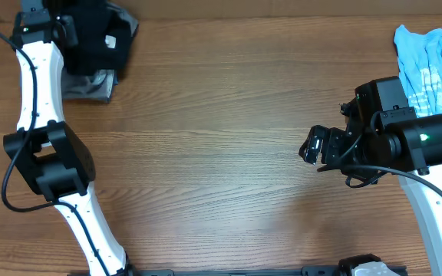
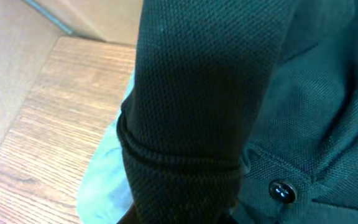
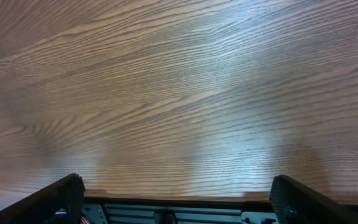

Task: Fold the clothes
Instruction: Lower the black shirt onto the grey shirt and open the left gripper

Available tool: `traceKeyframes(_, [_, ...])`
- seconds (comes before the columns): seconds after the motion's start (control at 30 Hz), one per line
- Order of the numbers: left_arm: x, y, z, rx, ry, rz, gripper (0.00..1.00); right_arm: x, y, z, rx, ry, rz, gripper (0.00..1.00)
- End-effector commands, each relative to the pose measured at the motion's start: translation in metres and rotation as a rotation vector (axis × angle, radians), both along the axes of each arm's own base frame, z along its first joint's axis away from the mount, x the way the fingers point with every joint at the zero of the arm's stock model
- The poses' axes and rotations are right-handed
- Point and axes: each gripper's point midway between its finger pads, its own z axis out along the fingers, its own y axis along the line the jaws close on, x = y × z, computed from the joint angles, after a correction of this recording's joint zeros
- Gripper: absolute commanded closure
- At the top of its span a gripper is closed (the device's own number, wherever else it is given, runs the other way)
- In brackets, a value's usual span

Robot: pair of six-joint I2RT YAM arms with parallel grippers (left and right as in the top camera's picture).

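Observation:
The clothes, a black knit shirt [image 1: 102,31] with a small white tag [image 1: 112,42], are bunched at the table's far left corner. My left gripper [image 1: 79,37] holds them up. In the left wrist view a black sleeve [image 2: 191,93] with a ribbed hem runs straight up from my jaws and hides the fingers. The jaws are shut on that sleeve. A dark button [image 2: 283,191] shows on the fabric to the right. My right gripper [image 1: 310,146] hovers open over bare wood at the right, its fingertips [image 3: 61,196] wide apart with nothing between them.
A grey folded garment [image 1: 89,84] lies under the black shirt; its pale fabric [image 2: 104,186] shows beside the sleeve. A light blue printed shirt [image 1: 432,57] is heaped at the far right corner. The wooden table [image 1: 221,115] stretches between the arms.

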Motion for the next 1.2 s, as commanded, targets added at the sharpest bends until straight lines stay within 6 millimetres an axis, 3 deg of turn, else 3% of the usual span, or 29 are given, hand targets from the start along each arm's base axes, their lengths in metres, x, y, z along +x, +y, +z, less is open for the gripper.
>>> traceKeyframes(0.0, [-0.004,0.038,0.012,0.076,-0.025,0.076,0.96,0.003,0.0,0.003,-0.003,-0.015,-0.003,0.0])
traceKeyframes(0.13, [-0.003,0.051,0.014,0.081,-0.05,0.095,0.96,0.003,0.0,0.002,-0.003,-0.004,-0.012,0.0])
traceKeyframes(0.27, [-0.002,0.057,0.001,0.078,-0.035,0.103,0.94,0.004,0.001,-0.001,-0.004,0.01,-0.017,0.0])
traceKeyframes(0.5, [0.004,0.061,-0.052,0.061,0.033,0.104,0.76,0.003,0.0,-0.006,-0.01,0.046,-0.021,0.0])
traceKeyframes(0.57, [0.004,0.064,-0.063,0.061,0.045,0.111,0.54,0.003,0.0,-0.006,-0.01,0.048,-0.023,0.0])
traceKeyframes(0.6, [0.003,0.065,-0.065,0.06,0.05,0.112,0.3,0.003,0.0,-0.006,-0.01,0.047,-0.023,0.0])
traceKeyframes(0.7, [0.002,0.068,-0.068,0.076,0.058,0.13,0.11,0.003,0.0,-0.006,-0.01,0.047,-0.023,0.0])
traceKeyframes(0.73, [0.0,0.072,-0.065,0.091,0.056,0.145,0.0,0.003,0.0,-0.006,-0.01,0.047,-0.023,0.0])
traceKeyframes(0.9, [-0.006,0.079,-0.027,0.179,0.023,0.219,0.0,0.003,0.0,-0.006,-0.011,0.047,-0.023,0.0])
traceKeyframes(0.97, [-0.005,0.074,-0.007,0.176,-0.018,0.224,0.0,0.003,0.0,-0.006,-0.011,0.047,-0.022,0.0])
traceKeyframes(1.03, [-0.005,0.064,0.028,0.137,-0.115,0.259,0.0,0.003,0.0,-0.006,-0.011,0.047,-0.022,0.0])
traceKeyframes(1.17, [-0.008,0.047,0.067,0.079,-0.223,0.293,0.0,0.003,0.0,-0.006,-0.012,0.046,-0.019,0.0])
